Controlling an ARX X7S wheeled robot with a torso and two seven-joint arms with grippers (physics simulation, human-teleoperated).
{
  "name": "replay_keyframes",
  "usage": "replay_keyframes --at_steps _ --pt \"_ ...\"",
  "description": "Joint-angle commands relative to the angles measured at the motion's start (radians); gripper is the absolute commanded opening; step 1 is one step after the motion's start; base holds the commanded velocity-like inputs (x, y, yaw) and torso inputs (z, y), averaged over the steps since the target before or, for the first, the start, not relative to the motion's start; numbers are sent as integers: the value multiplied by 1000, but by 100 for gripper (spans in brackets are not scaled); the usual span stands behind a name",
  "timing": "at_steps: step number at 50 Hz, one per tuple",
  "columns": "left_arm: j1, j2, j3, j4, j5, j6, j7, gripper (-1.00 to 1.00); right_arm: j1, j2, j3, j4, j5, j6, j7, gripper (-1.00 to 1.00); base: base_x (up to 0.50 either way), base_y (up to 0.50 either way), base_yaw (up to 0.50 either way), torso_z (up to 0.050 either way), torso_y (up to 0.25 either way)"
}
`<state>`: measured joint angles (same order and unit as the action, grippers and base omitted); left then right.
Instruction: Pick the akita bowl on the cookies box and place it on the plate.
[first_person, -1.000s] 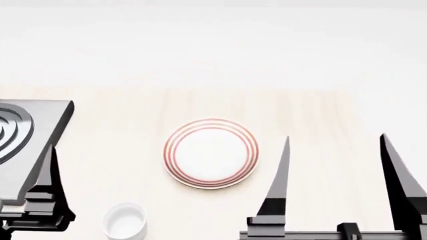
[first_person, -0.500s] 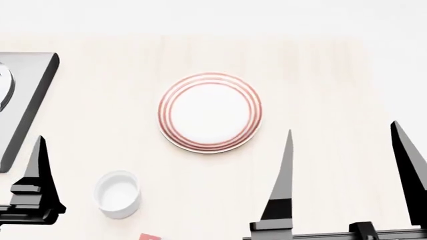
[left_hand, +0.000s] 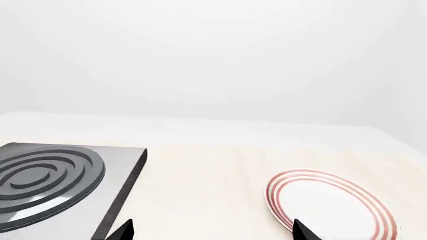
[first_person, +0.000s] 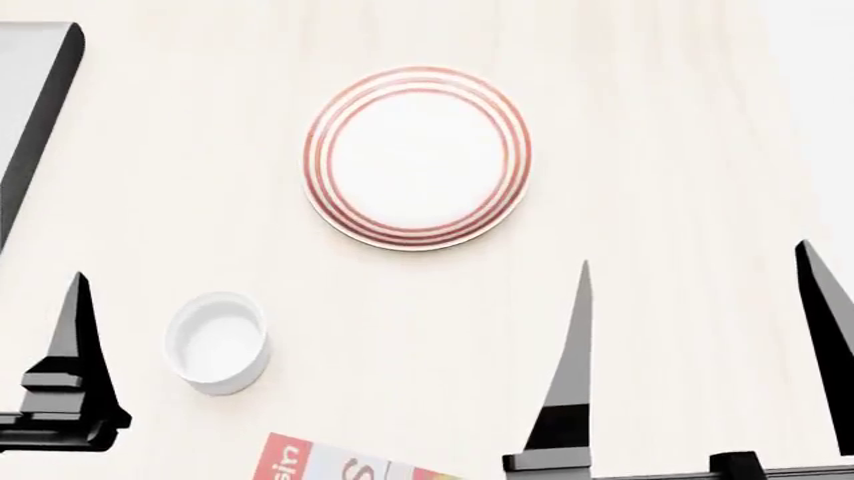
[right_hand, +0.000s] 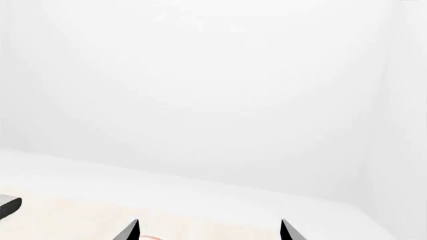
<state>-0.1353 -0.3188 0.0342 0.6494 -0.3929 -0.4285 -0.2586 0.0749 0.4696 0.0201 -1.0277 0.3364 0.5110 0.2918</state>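
Head view, cookies box (first_person: 350, 464) (lettering cropped), plate (first_person: 416, 157)

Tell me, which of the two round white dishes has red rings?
The plate, the wide shallow one farther up the table. The small cup near the left tool is plain white, with no rings.

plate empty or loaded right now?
Empty. In the head view the plate shows a bare white centre inside its red rings, with nothing on it; the left wrist view shows the same.
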Motion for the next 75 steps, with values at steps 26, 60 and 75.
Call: replay_keyframes --at_steps 26,60,75 --pt "-47 -19 1 4 0 -59 1 100 173 257 -105 -19 260 93 153 100 0 0 0 1 -49" --pt "-246 -95 83 -6 -108 -182 125 100 1811 615 -1958 -19 783 -263 551 100 0 0 0 0 0" --pt "-265 -97 87 -17 -120 -196 122 100 2279 381 -2503 -19 900 -582 510 100 0 0 0 0 0"
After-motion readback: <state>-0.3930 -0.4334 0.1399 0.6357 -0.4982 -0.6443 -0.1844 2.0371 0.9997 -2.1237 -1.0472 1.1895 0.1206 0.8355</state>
